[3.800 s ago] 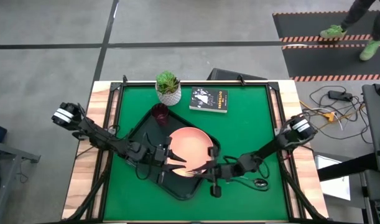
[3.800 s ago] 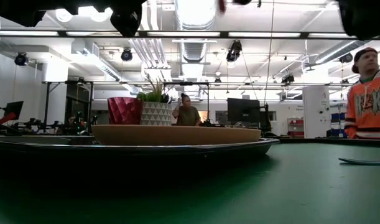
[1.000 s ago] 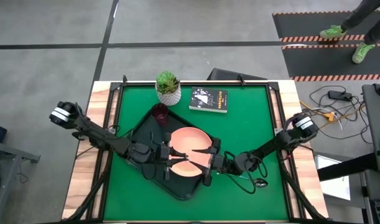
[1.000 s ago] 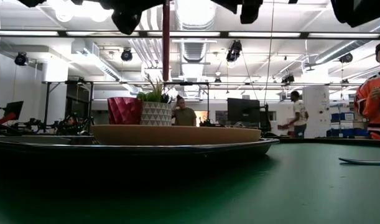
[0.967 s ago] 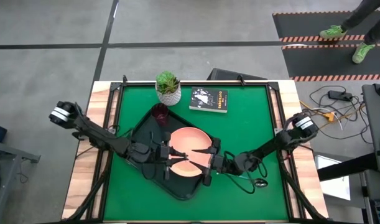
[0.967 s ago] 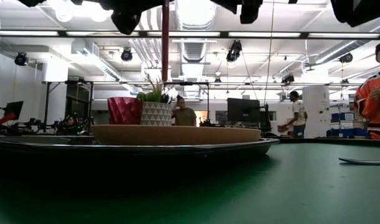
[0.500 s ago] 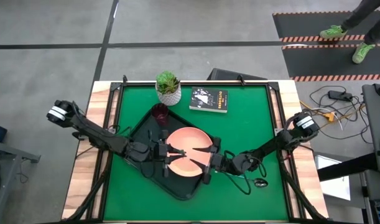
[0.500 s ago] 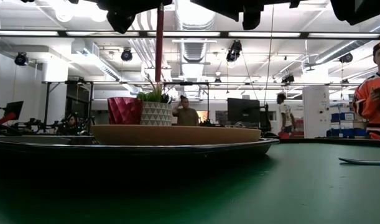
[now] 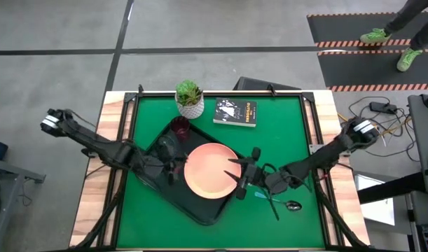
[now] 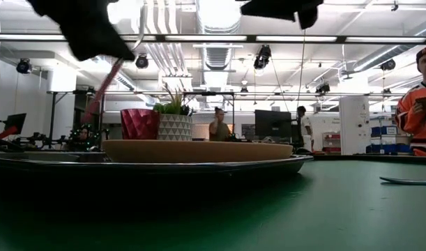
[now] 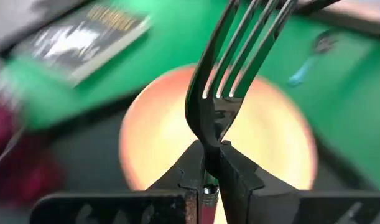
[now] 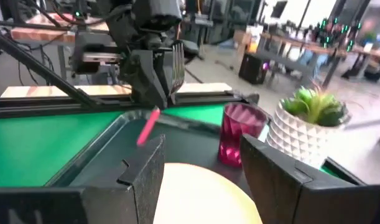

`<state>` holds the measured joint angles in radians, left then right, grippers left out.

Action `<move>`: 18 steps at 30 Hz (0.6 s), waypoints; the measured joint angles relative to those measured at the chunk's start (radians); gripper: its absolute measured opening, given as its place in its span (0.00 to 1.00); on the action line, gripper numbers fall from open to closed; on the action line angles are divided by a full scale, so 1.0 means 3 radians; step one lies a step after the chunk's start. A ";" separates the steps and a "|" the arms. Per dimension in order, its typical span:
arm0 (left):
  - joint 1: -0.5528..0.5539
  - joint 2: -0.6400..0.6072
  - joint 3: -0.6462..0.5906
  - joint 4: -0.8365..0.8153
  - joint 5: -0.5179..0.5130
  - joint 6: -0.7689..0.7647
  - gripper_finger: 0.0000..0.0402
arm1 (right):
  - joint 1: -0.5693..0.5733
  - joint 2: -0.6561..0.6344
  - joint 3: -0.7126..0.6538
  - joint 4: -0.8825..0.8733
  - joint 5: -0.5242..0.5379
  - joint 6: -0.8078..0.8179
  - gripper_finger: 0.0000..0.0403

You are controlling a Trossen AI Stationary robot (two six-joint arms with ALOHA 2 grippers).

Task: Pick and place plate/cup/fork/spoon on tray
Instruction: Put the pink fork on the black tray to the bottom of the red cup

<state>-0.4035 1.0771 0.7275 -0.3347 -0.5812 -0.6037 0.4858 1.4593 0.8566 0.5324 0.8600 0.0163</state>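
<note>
The peach plate [image 9: 212, 170] lies in the black tray [image 9: 199, 210]. The dark red cup [image 9: 180, 126] stands in the tray's far corner. My left gripper [image 9: 173, 168] hovers over the tray at the plate's left rim, shut on the fork [image 11: 239, 50]. The fork's pink handle [image 10: 104, 87] slants down below the gripper. My right gripper [image 9: 242, 175] stands open at the plate's right rim with nothing between its fingers. The teal-handled spoon [image 9: 273, 201] lies on the green mat, right of the tray. My left gripper pinches the fork's metal neck [image 11: 208, 140] between its two fingers, just below the tines. The tines [image 11: 252, 31] stick out past the fingertips, and the pink handle [image 12: 148, 127] slants down behind them. The fork hangs clear above the tray.
A white pot with a green plant [image 9: 189, 98] and a small black book [image 9: 236, 112] sit at the far edge. Bare green mat lies near the tray's left and right sides. People stand in the room beyond the table [image 10: 425, 104].
My left gripper has drawn back from over the plate toward the table's left edge, still shut on the fork. The fork has tipped from upright to slanting. My right gripper has pulled slightly toward the right, and most of the plate now shows.
</note>
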 joint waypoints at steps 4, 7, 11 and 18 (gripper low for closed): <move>0.0186 -0.0131 0.0093 -0.1067 -0.0003 -0.0690 0.04 | 0.0000 -0.0315 0.0000 -0.0453 0.0004 0.0165 0.49; 0.0398 -0.0139 0.0139 -0.1639 0.0191 -0.0977 0.04 | 0.0000 -0.0520 0.0000 -0.0656 0.0007 0.0170 0.49; 0.0629 -0.0048 0.0145 -0.2090 0.0563 -0.1101 0.04 | 0.0001 -0.0702 0.0000 -0.0854 0.0013 0.0170 0.49; 0.0936 0.0162 0.0120 -0.2299 0.0722 -0.1112 0.04 | 0.0001 -0.0730 0.0000 -0.1017 0.0013 0.0129 0.49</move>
<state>-0.1226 1.1256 0.7635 -1.0245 -0.3646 -0.9373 0.4862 1.2403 0.8566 0.2272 0.8639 0.0549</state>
